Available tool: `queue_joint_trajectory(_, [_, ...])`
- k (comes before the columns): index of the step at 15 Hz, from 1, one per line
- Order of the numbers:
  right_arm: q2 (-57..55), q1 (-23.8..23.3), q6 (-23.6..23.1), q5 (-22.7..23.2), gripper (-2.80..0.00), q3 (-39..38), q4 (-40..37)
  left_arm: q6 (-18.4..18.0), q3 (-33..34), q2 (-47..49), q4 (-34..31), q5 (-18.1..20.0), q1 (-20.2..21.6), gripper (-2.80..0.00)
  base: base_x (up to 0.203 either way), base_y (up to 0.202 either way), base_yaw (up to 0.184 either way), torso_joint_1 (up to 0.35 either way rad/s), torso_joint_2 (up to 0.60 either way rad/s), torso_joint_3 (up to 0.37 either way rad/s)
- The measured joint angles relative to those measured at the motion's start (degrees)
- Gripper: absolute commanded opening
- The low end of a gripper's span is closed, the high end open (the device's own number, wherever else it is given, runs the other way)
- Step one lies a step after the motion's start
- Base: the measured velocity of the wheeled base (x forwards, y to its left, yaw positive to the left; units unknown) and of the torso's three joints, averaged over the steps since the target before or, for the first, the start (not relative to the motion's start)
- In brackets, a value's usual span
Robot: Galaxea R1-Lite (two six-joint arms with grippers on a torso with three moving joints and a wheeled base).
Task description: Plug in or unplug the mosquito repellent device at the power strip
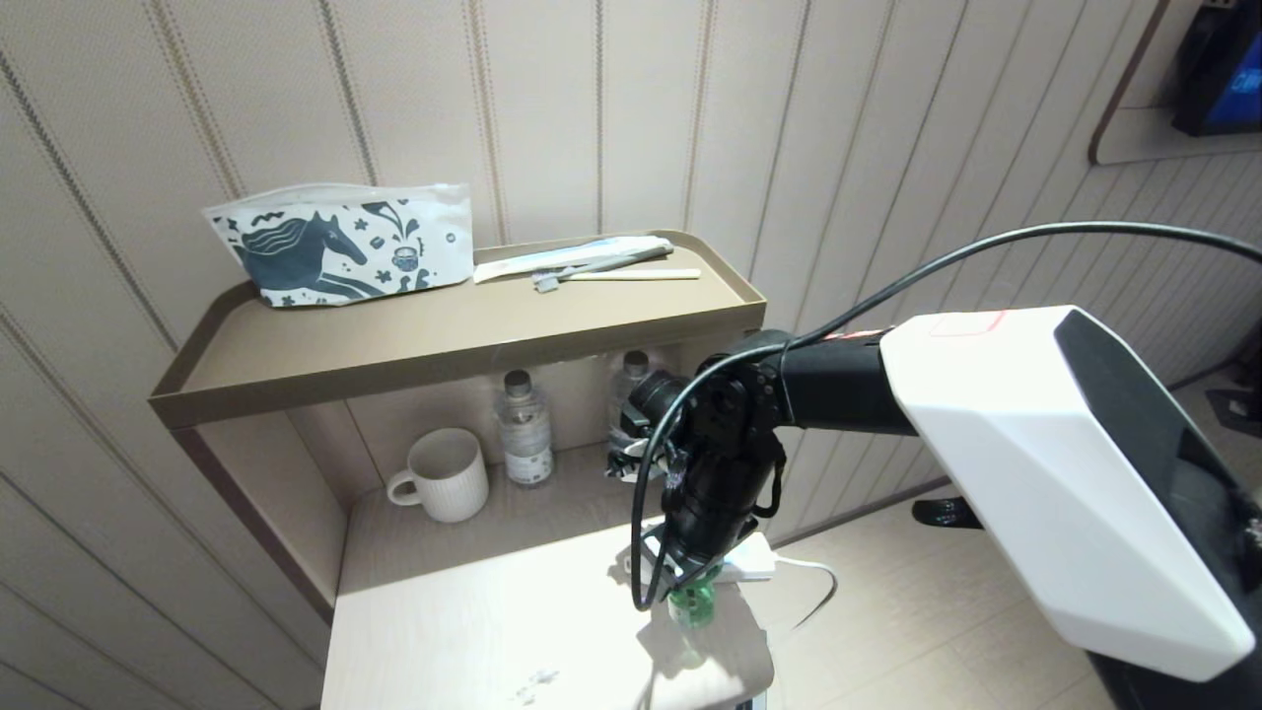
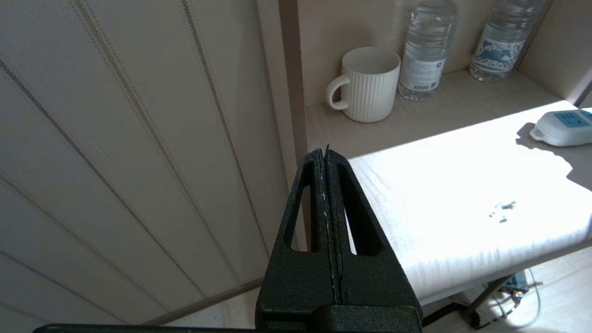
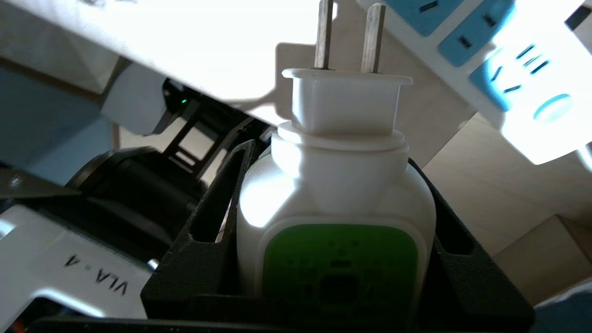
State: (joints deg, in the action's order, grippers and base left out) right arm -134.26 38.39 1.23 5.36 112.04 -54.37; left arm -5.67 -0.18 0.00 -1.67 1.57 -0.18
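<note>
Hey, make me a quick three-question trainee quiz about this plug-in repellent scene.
1. True or false: the mosquito repellent device is plugged into the power strip.
2. Which gripper holds the device? A) left B) right
3. Fill in: beside the water bottles stands a white ribbed ____.

Key: 1 false, its prongs are bare and clear of the sockets. 2 B, the right gripper; the left gripper is shut and empty. 3 mug.

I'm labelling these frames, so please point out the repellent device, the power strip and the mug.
repellent device (image 3: pixel 340 194): right wrist view, on its white head, between the right gripper's fingers.
power strip (image 3: pixel 476 32): right wrist view, on a blue socket face.
mug (image 2: pixel 372 88): left wrist view, on its ribbed side.
</note>
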Motion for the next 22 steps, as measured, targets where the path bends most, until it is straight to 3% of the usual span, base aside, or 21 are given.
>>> queue_joint_trajectory(5, [1.1,-0.5,3.3,10.0,-2.8,0.3,-6.2,0.0,0.0,0.0,0.0,0.0,0.0,-2.8,0.0,0.0,0.0,0.0,0.0,0.0])
queue_joint_trajectory(8, [1.3,0.1,4.0,10.1,-2.8,0.4,-5.9,0.0,0.0,0.0,0.0,0.0,0.0,-2.8,0.0,0.0,0.0,0.0,0.0,0.0])
queue_joint_trajectory(10, [0.5,1.1,4.2,8.5,-2.8,0.4,-4.1,0.0,0.0,0.0,0.0,0.0,0.0,-2.8,0.0,0.0,0.0,0.0,0.0,0.0])
queue_joint_trajectory(14, [-1.6,3.2,4.6,0.4,-2.8,0.3,1.3,0.0,0.0,0.0,0.0,0.0,0.0,-2.8,0.0,0.0,0.0,0.0,0.0,0.0])
queue_joint_trajectory(22, [-4.1,9.3,5.9,-7.8,-2.8,0.3,15.2,0.0,0.0,0.0,0.0,0.0,0.0,-2.8,0.0,0.0,0.0,0.0,0.0,0.0])
